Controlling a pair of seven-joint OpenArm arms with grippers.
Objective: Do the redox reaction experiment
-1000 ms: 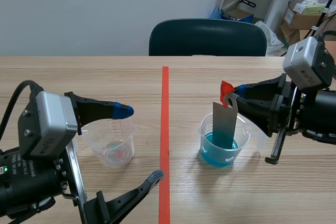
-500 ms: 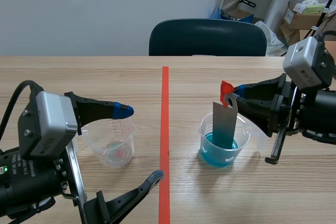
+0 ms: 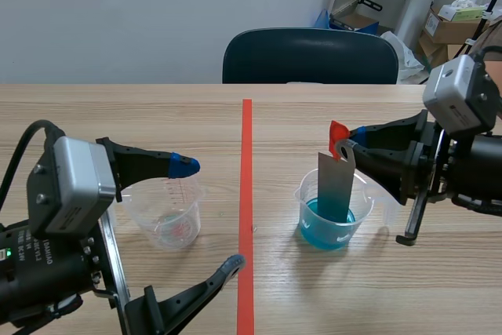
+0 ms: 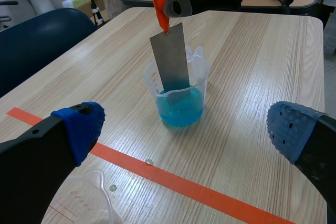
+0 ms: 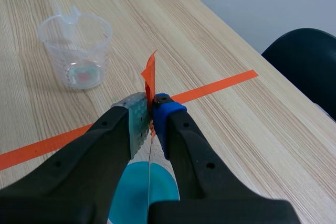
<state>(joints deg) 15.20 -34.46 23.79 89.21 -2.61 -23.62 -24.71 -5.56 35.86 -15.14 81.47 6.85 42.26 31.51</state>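
Nearest to me, at the lower left of the scene view, my left gripper (image 3: 209, 214) hangs with its fingers spread wide and nothing between them. One blue-padded fingertip (image 3: 184, 166) is up at mid-left and the other is low, beside the tape line (image 3: 246, 194).

Just behind that upper finger stands a clear measuring beaker (image 3: 166, 213), left of the line. The finger crosses in front of its rim. I see only a faint reddish tint at its bottom and cannot tell whether that is liquid.

Right of the line, at centre right, a second clear beaker (image 3: 333, 213) holds blue liquid in its lower part. A grey metal strip (image 3: 336, 186) stands nearly upright in it, with its lower end in the blue.

My right gripper (image 3: 343, 147) comes in from the right edge and pinches the strip's top end. An orange-red tab (image 3: 338, 131) sticks up just above the pads. From the right wrist, the strip runs straight down between the closed fingers into the blue.

The wooden table (image 3: 329, 296) runs back to a dark chair (image 3: 310, 56) at top centre. Cardboard boxes (image 3: 451, 25) sit in the upper right corner.
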